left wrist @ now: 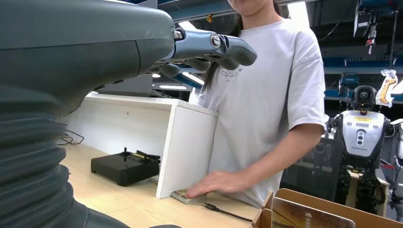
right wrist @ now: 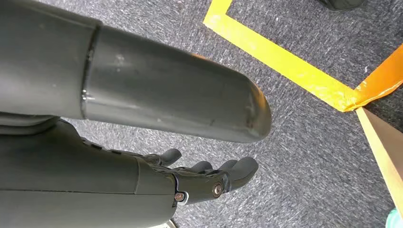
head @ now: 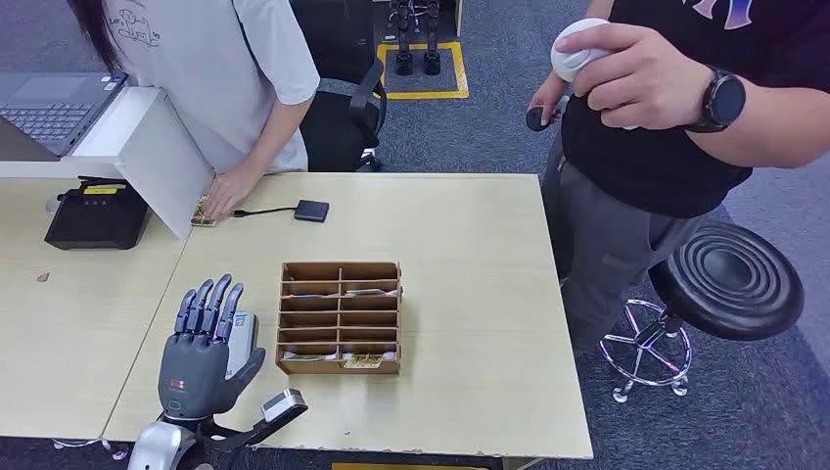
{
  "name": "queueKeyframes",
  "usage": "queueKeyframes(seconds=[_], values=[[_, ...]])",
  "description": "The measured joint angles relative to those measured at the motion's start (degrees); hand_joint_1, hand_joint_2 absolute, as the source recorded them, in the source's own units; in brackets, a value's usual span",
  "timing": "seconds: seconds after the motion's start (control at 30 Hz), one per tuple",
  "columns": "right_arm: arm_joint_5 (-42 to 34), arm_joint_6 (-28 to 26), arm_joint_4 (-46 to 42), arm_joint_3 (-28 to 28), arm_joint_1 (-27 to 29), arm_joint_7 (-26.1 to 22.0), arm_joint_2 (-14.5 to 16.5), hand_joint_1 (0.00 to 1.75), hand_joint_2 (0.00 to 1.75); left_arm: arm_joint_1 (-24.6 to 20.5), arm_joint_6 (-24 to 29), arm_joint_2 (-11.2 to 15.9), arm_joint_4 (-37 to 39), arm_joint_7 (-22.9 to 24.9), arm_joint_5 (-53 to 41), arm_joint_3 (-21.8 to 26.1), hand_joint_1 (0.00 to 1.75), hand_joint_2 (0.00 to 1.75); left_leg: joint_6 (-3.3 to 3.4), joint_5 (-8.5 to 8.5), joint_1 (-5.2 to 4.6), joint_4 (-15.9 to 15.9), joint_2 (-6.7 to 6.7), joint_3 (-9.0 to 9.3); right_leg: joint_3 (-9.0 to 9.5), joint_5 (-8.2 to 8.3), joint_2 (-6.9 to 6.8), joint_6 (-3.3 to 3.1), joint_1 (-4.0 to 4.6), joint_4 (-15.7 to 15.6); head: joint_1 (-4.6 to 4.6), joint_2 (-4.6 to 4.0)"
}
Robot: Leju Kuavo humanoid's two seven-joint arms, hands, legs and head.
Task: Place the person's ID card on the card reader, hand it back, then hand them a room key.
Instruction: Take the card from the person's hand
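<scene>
While well beyond left hand, ID card.

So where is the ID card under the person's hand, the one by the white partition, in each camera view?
Head view: the ID card lies on the tan table at the foot of the white partition, under the person's fingertips.
Left wrist view: the card sits low in the middle, at the partition's base.
Right wrist view: not in it; grey carpet and yellow floor tape.
Shared landmark: the white partition.
</scene>
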Motion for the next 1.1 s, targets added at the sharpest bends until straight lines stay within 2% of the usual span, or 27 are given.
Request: queueKeyframes(seconds=[1.1], values=[[0.33,0.06,-0.16,-0.05,-0.31,0.31,0.75,0.0,0.0,-1.56,0.0,0.07,0.2,-0.95,2.22,2.18,0.0,1.75,0.0,0.0,0.0,0.0,0.0,0.01,0.0,0.0,0.0,0.0,0.0,0.0,0.0,0.0]])
